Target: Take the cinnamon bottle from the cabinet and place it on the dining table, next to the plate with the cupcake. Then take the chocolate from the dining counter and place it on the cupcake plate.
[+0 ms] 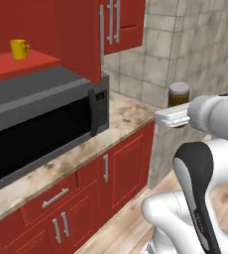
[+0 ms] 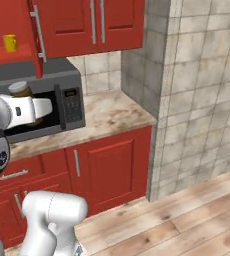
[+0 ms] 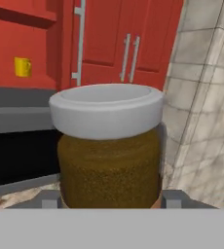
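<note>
Far left, on the red shelf of the open cabinet (image 1: pixel 81 39): yellow mug (image 1: pixel 19 49), upright, alone. Directly under that shelf: dark microwave (image 1: pixel 41 124), sitting on the marbled desk (image 1: pixel 131 111) above red base cupboards (image 1: pixel 116 173) with grey bar handles. Cabinet door swung out, edge-on over the microwave's right end; shut red doors with paired handles further right. Past the desk's end: grey tiled wall, then pale wood floor (image 2: pixel 187 220) below. Right of centre in the left base view: cinnamon bottle (image 1: pixel 178 94) held up in the air, upright, well clear of the desk and out of the cabinet, off the desk's right end in front of the tiled wall. Right base view puts the same bottle in front of the microwave's face, only its top showing above the white wrist. Pincer (image 3: pixel 109 202) seen in the hand view with a dark fingertip on either side of the bottle's lower body, pinching it; grey lid (image 3: pixel 106 109) on top, brown contents filling the glass below. Label band not made out. Dining table, plate, cupcake and chocolate not in any of the three views.
</note>
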Robot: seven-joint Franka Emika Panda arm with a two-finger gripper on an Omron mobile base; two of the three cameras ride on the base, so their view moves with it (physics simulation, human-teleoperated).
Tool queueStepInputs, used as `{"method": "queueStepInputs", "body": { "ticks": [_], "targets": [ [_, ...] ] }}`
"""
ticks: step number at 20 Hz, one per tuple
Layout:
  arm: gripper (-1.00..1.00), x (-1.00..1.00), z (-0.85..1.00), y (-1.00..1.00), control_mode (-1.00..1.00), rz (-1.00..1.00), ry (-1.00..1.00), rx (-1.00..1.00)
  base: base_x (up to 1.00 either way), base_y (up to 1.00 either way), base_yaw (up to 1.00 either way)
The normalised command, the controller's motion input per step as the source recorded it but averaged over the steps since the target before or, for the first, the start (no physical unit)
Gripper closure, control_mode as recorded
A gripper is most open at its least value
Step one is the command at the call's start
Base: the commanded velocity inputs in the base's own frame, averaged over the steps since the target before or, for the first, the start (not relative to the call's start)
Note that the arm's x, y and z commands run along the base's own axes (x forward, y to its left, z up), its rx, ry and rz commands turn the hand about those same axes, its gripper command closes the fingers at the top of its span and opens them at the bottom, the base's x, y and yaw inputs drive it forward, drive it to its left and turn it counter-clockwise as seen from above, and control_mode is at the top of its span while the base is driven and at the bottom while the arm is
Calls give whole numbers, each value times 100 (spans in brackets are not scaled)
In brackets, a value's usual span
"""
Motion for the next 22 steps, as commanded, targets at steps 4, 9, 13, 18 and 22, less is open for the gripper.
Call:
{"method": "queueStepInputs", "body": {
  "ticks": [4,9,13,18,22],
  "targets": [
    [100,0,0,0,100,0,0,0,-3,-44,-77],
    [100,0,0,0,100,0,0,0,0,-45,-78],
    [100,0,0,0,100,0,0,0,0,-45,-78],
    [100,0,0,0,100,0,0,0,2,-45,-76],
    [100,0,0,0,100,0,0,0,57,-36,-58]
  ]
}}
